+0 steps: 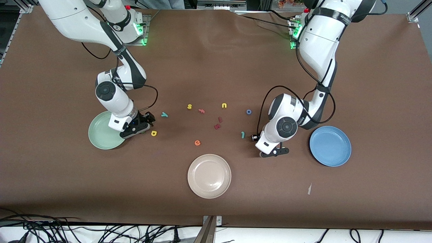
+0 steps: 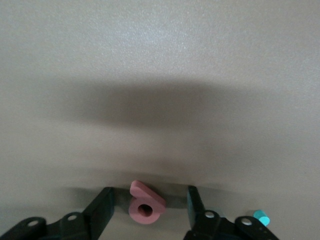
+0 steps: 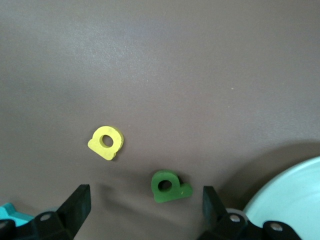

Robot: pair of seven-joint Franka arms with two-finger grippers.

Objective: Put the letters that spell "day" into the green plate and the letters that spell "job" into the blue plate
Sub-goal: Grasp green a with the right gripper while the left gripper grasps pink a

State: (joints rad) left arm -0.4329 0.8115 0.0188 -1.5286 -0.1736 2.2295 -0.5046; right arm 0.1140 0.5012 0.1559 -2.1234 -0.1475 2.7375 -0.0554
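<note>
Letters read s [image 1: 189, 106], u [image 1: 224, 105], e [image 1: 197, 142]. Pink b [image 2: 145, 204] lies on the table between the left gripper [image 2: 150, 209] fingers (parted, not touching it). Right gripper [image 3: 145, 205], wide apart, straddles green d [image 3: 168, 186] beside the green plate [image 1: 101, 138]; yellow a [image 3: 106, 142] near.

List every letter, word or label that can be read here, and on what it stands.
"s", yellow foam letter on the table.
"u", yellow foam letter.
"o", blue foam letter.
"e", orange foam letter.
"y", teal foam letter.
Print on the left arm's black band: too small to read.
Other foam letters: hard to read; no numbers.
</note>
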